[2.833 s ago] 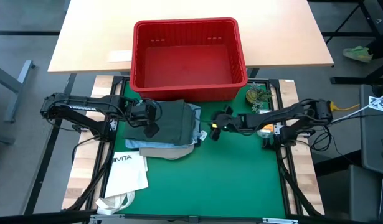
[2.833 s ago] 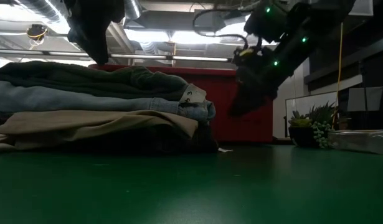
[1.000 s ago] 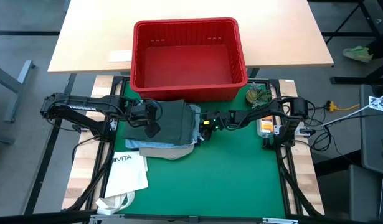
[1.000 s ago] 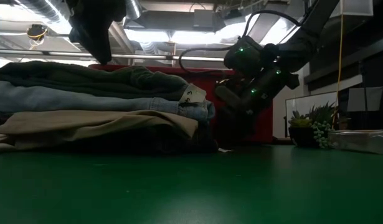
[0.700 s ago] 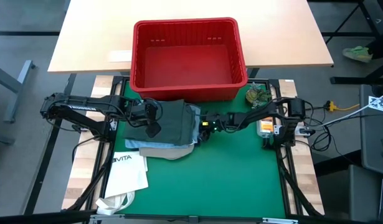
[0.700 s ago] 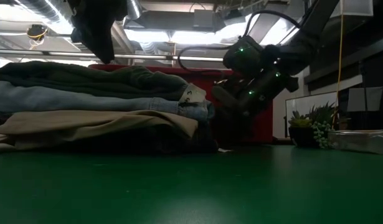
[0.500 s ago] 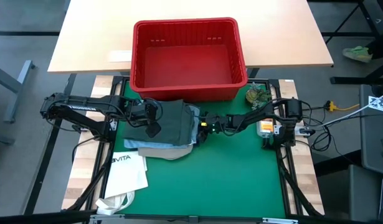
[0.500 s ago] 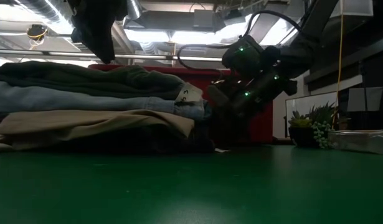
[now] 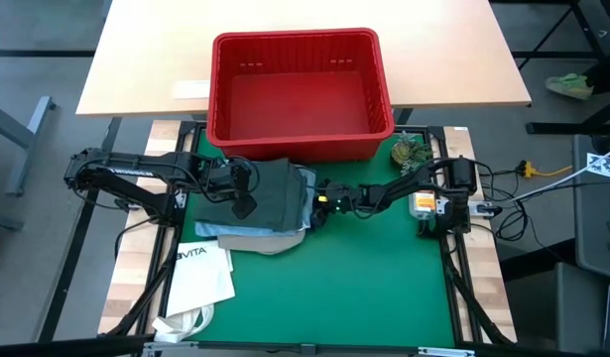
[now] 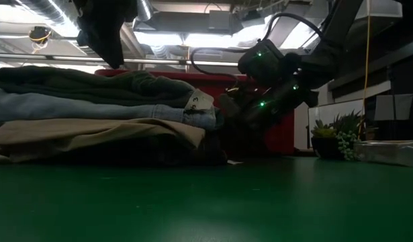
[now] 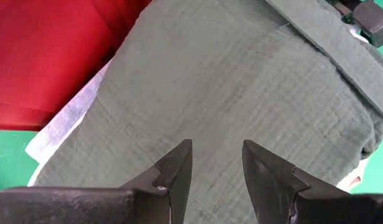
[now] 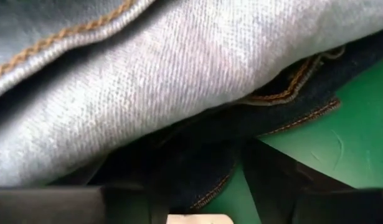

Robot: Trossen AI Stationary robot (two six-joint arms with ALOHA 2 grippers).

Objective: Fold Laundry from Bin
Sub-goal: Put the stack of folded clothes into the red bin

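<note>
**Folded stack on the mat, right gripper at its edge**

The laundry (image 9: 265, 203) lies as a folded stack on the green mat (image 9: 364, 288), just in front of the red bin (image 9: 301, 91), which stands beyond it with its front wall close to the stack. From the side, the layers read top to bottom: a dark green piece (image 10: 92, 84), light blue jeans (image 10: 99, 107), tan trousers (image 10: 92, 131), and dark navy jeans (image 12: 197, 168) at the bottom.

The right gripper (image 9: 321, 201) reaches in low at the stack's right edge. Its wrist camera looks straight into the light and dark denim, with its fingers (image 12: 272, 171) spread apart on either side of the dark jeans' edge; whether they grip it cannot be told.

The left gripper (image 9: 242, 194) hovers above the stack's left side, over the green piece, its fingers (image 11: 179, 165) parted and holding nothing.

A white tote bag (image 9: 200, 283) lies on the mat's near left corner. A small potted plant (image 9: 411, 152) sits by the bin's right front corner.
</note>
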